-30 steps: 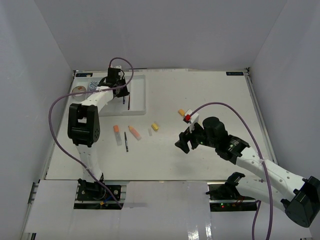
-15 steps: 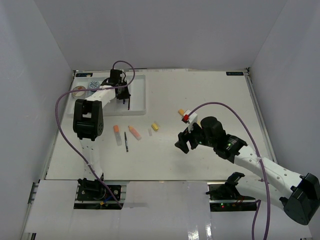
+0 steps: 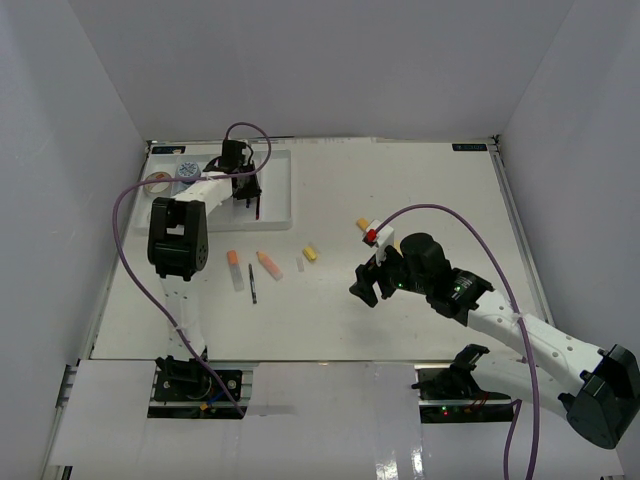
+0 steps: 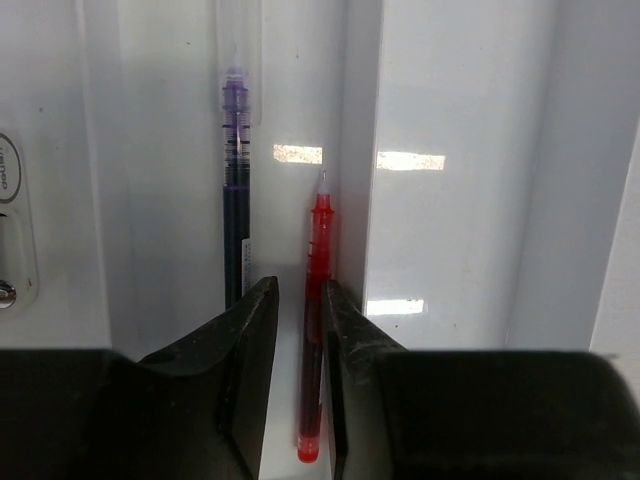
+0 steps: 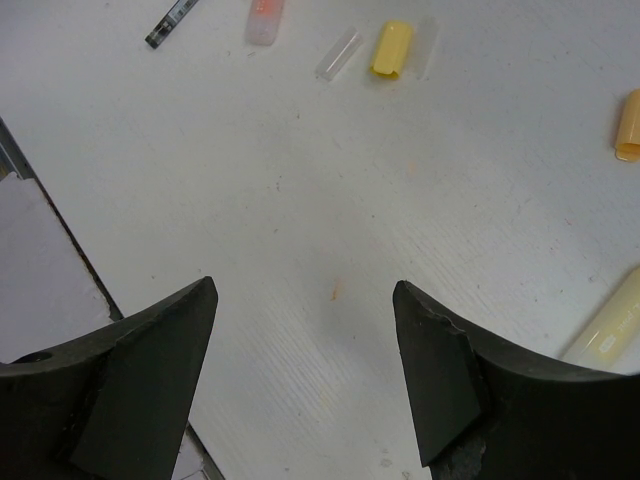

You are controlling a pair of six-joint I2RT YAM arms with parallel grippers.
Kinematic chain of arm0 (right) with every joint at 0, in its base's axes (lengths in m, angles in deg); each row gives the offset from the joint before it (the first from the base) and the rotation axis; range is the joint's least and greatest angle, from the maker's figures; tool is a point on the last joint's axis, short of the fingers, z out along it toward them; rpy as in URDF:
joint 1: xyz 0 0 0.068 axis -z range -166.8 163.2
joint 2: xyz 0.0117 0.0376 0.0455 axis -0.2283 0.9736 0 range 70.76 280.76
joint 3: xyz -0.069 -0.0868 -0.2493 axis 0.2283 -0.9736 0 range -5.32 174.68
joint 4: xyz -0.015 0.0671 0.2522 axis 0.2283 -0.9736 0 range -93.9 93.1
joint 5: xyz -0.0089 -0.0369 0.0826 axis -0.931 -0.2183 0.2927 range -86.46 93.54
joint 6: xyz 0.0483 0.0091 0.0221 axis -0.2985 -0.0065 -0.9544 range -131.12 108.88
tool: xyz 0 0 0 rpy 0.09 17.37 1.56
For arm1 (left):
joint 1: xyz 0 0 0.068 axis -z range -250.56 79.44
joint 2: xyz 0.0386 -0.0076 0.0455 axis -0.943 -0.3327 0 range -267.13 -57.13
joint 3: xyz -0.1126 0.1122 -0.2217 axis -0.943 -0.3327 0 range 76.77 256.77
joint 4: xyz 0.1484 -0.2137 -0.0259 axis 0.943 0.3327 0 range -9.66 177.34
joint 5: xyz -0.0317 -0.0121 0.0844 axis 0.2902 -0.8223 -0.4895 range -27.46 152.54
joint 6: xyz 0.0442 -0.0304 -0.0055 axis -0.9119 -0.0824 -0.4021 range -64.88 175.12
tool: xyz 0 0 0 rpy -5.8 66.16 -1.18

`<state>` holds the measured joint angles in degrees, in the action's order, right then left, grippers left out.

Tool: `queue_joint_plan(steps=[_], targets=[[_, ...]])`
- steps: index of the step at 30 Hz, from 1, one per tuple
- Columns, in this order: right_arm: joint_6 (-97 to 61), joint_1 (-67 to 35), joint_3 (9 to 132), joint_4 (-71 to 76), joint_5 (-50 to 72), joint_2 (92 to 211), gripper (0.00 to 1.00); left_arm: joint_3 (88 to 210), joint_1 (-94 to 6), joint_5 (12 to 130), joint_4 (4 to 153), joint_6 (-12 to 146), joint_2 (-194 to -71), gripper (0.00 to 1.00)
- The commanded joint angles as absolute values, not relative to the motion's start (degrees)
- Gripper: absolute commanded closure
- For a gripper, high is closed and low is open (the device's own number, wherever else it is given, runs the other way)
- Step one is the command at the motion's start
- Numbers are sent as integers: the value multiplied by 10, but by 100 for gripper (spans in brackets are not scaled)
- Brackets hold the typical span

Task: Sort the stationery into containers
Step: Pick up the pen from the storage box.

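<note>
White table, red pen in tray

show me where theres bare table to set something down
Bare: the far right of the table, between the tray and the right wall; also the near strip between the black pen and the arm bases. Crowded: orange markers and yellow cap before the tray; tape roll and tub left of it.

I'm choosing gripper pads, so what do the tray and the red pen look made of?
The tray seems hard white plastic with a glossy finish; light patches reflect sharply off its walls. The red pen looks like smooth, apparently translucent red plastic; its pale tip is too small to judge.
</note>
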<state>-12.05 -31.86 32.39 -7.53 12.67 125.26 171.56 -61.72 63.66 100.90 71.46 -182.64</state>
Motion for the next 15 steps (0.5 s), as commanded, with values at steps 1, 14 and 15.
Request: queue_joint_plan(steps=[1, 14, 15], targets=[[-115, -317, 348, -78, 125, 1251, 23, 1707, -612, 589, 1018, 702, -1833, 67], [-116, -317, 341, -74, 126, 1246, 23, 1705, -606, 598, 1024, 705, -1811, 67], [-116, -317, 340, -74, 126, 1247, 23, 1705, -599, 595, 1024, 704, -1811, 66]])
